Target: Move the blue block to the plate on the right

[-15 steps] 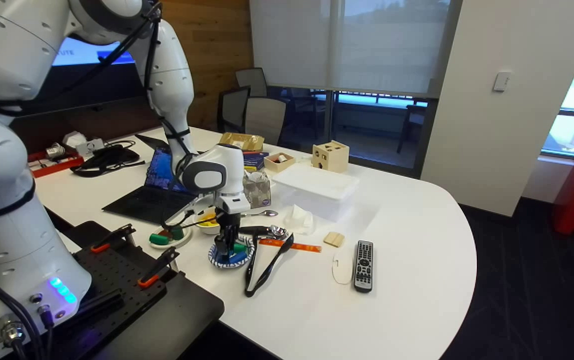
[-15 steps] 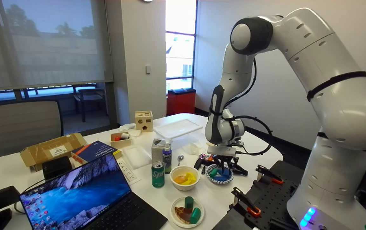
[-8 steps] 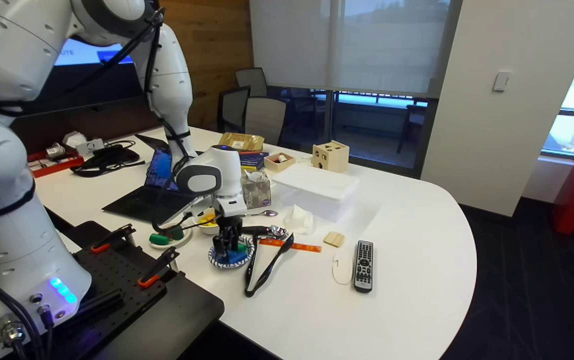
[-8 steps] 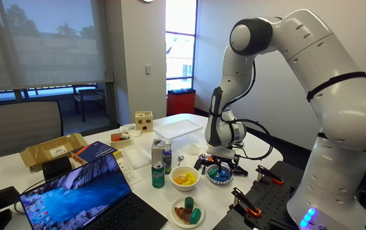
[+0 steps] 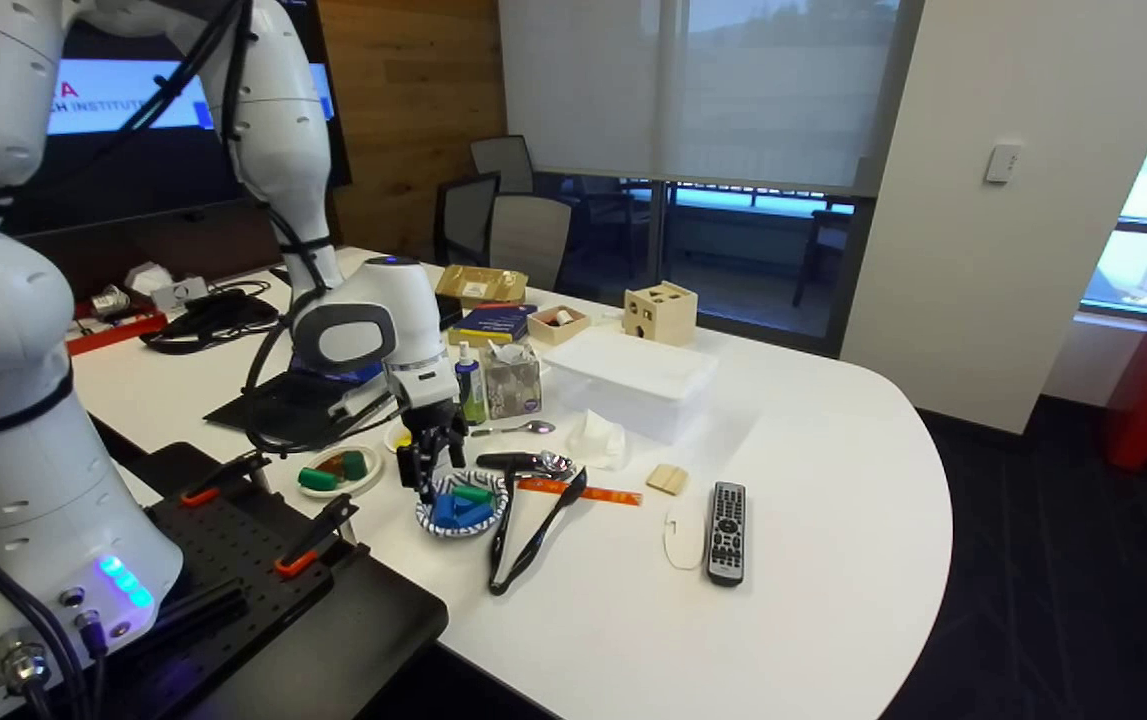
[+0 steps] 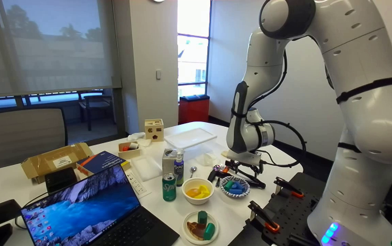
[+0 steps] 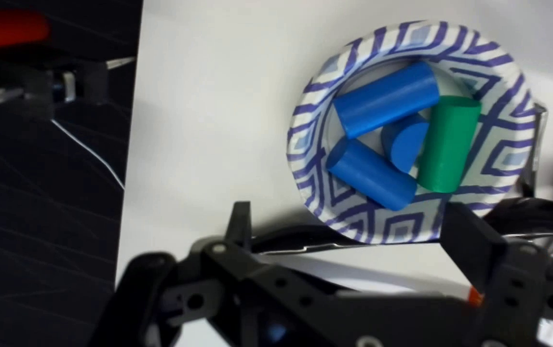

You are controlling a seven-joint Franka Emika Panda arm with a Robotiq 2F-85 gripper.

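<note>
- Surroundings, nearest: black tongs (image 5: 539,543) lie on the table (image 5: 783,640) just beside the patterned bowl (image 7: 507,156); whether they touch its rim cannot be told. A black-handled tool (image 5: 518,461) and an orange strip (image 5: 618,494) lie near the patterned bowl.
- Surroundings, farther: a white bowl (image 6: 197,201) holding yellow pieces (image 6: 202,191) stands near the patterned bowl; a white plate (image 6: 201,241) bearing two green blocks (image 6: 209,231) and the laptop (image 6: 86,205) are farther from it.
- Exterior views compared: the remote control (image 5: 727,533), well apart from the patterned bowl, is plain in an exterior view; the soda can (image 6: 169,188), apart from the patterned bowl, is seen in an exterior view.
- Wrist view: resolves the contents of the patterned bowl into two blue cylinders (image 7: 387,99) on their sides, a third blue piece (image 7: 404,142) between them and a green cylinder (image 7: 450,144). All three blue pieces lie inside the patterned bowl; which is the task's block cannot be told.
- Robot arm (image 6: 264,73): arched high, then descending to the gripper (image 7: 348,212), which points downward near the patterned bowl, raised above its rim.
- Gripper state: released, the fingers (image 7: 240,224) spread widely and clear of every block in the patterned bowl.
</note>
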